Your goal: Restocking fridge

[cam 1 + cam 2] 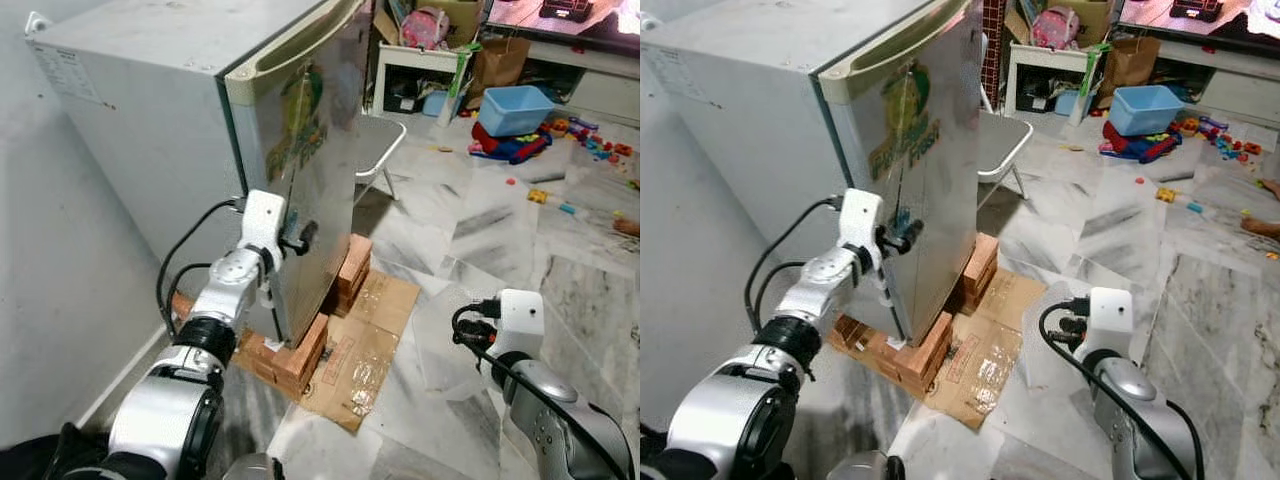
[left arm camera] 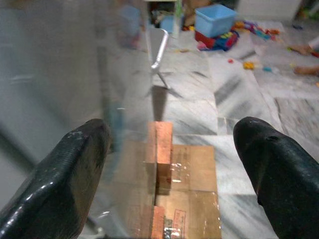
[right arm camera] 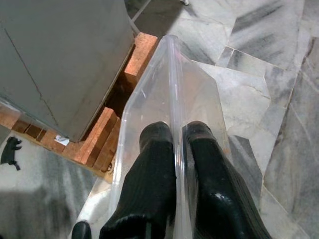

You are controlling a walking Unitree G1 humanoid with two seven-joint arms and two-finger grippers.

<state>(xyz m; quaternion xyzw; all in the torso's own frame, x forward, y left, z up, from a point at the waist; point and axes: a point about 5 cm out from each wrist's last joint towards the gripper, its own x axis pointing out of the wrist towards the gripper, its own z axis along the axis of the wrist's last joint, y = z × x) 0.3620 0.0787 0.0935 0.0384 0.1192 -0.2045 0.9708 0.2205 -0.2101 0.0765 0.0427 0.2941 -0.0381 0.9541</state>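
Here the left gripper, jaws spread, sat at the closed fridge door's vertical edge, nearest it; the right gripper clenched a clear plastic container rim low beside.

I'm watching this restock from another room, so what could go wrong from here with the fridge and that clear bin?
The fridge stands raised on bricks, so a hard pull by the left gripper at the closed door's edge might rock it. The right gripper pinches only the thin wall of the clear plastic container, which could slip or swing into the bricks.
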